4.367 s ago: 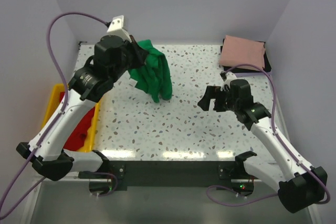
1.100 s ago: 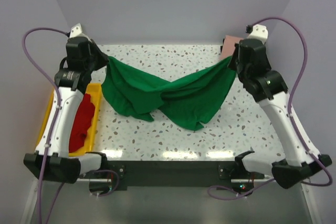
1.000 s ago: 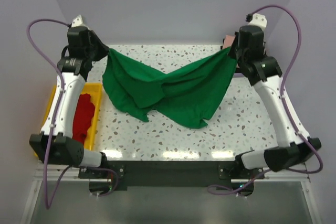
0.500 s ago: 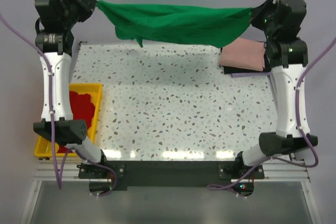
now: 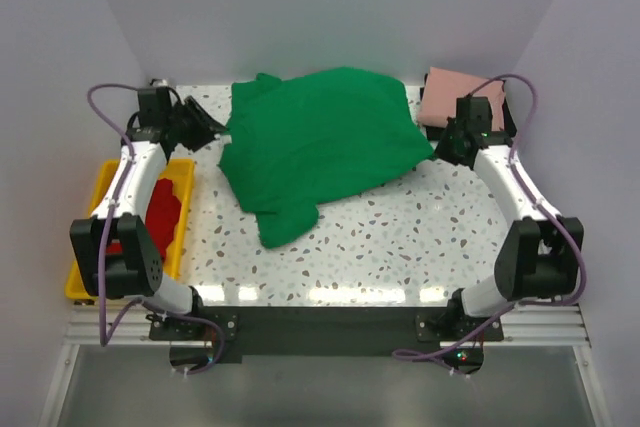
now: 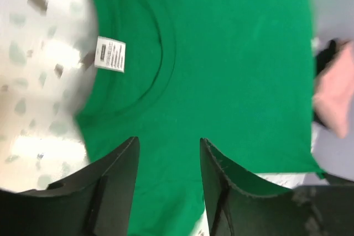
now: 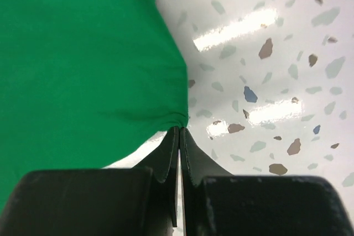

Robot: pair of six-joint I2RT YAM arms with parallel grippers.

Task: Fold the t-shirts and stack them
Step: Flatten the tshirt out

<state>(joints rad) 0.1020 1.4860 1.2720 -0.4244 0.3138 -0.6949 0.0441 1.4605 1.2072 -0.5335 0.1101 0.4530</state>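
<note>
The left arm (image 5: 133,175) stretches forward from its base and turns at the wrist, so that the left gripper (image 6: 168,142) points inward to the right, held low with its two fingers partly open. The right arm (image 5: 507,185) roughly mirrors it (elbow out to the side, wrist turned inward to the left). The right gripper (image 7: 180,131) has its fingers pressed tight together, pinching an edge of the green t-shirt (image 7: 83,53).
</note>
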